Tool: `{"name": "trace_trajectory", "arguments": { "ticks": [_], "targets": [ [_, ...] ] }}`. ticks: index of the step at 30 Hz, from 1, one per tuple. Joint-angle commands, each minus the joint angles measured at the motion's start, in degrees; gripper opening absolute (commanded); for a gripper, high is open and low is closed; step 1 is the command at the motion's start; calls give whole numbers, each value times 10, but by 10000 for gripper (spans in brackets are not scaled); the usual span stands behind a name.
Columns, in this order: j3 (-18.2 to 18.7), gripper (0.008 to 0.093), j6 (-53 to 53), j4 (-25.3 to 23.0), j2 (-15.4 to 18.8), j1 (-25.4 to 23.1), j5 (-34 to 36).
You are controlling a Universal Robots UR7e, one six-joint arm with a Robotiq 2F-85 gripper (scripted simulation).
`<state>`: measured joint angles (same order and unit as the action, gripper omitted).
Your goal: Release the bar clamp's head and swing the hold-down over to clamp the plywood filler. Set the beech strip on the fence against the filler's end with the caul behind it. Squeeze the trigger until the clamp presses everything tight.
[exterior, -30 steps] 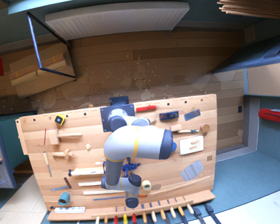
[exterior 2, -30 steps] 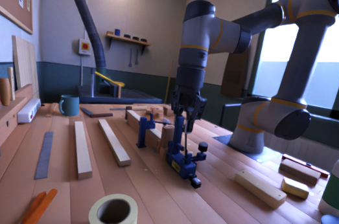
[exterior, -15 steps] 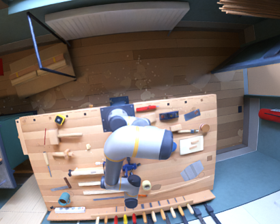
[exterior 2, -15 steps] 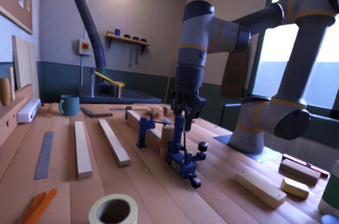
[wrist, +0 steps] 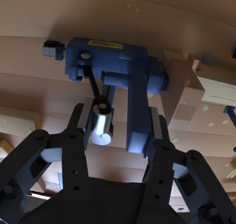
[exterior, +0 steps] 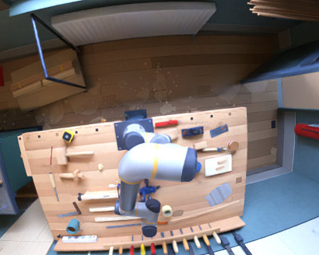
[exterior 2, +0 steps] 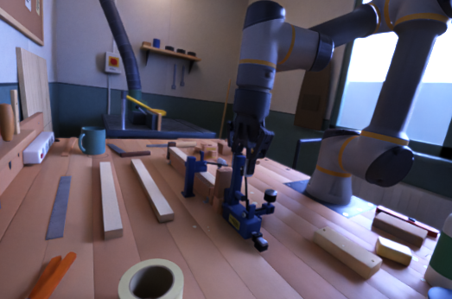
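My gripper (wrist: pixel 118 122) hangs over the blue bar clamp (exterior 2: pixel 241 203) in the middle of the bench. The clamp's trigger (wrist: pixel 100 120) and upright handle (wrist: pixel 138 109) are between its open fingers. The clamp's head (wrist: pixel 109 62) stands on the bench below. A tan block (wrist: pixel 182 95) sits against the head's side, with a pale piece (wrist: pixel 216 88) beyond it. From the second side camera the clamp's far jaw (exterior 2: pixel 189 175) stands at the fence (exterior 2: pixel 189 166). Two loose wooden strips (exterior 2: pixel 109 196) (exterior 2: pixel 152 188) lie to the left.
The clamp's side knobs (exterior 2: pixel 269 196) stick out near the gripper. A tape roll (exterior 2: pixel 152 278) lies at the front edge. A teal mug (exterior 2: pixel 92 139) stands at the far left. Wooden blocks (exterior 2: pixel 347 250) and a bottle (exterior 2: pixel 448 246) are on the right. The arm's base (exterior 2: pixel 336 181) stands behind.
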<state>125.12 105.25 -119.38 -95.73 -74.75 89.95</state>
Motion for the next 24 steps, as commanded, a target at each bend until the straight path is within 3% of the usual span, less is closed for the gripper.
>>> {"name": "trace_trajectory", "arguments": {
  "ticks": [1, 7, 24],
  "targets": [
    [0, 269, 0, 0, 0, 0, 1],
    [0, 279, 0, 0, 0, 0, 1],
    [0, 506, -2, -1, 0, -2, 1]
  ]
}}
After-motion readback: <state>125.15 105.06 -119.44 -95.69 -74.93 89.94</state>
